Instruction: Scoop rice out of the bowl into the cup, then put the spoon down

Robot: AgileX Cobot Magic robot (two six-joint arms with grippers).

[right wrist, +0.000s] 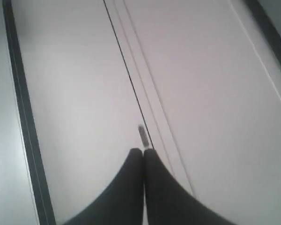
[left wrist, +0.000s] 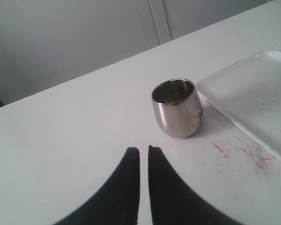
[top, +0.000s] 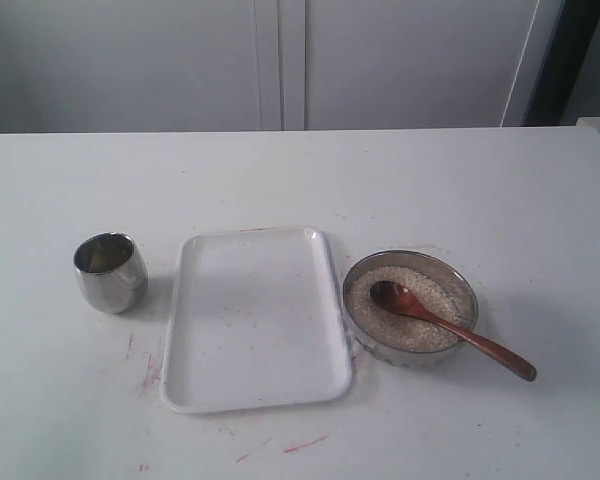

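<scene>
bowl (top: pixel 410 257): right side of the worktop (top: pixel 400 180), just beside the tray's right edge; holds rice (top: pixel 420 322) to well below the rim.
spoon (top: pixel 450 324): oval end lies on the rice left of the bowl's middle; the handle crosses the near-right rim and its end sticks out over the worktop.
cup (top: pixel 109 272): upright, left of the tray and apart from it; the inside is dark, and I see no rice in it.
tray (top: pixel 185 330): white rectangle between cup and bowl, with a few reddish specks inside.
red smears (top: pixel 305 443): on the worktop by the tray's near edge.
left tool (left wrist: pixel 144 151): fingers drawn in to a thin slit, gripping nothing; nearer than the cup (left wrist: pixel 177 108), not touching it.
right tool (right wrist: pixel 144 150): fingers pressed together with nothing between, aimed at pale cabinet doors (right wrist: pixel 192 70).
exterior view only: bowl, rice and spoon.
left wrist view only: cup close up, plus one tray (left wrist: pixel 253 89) corner.
</scene>
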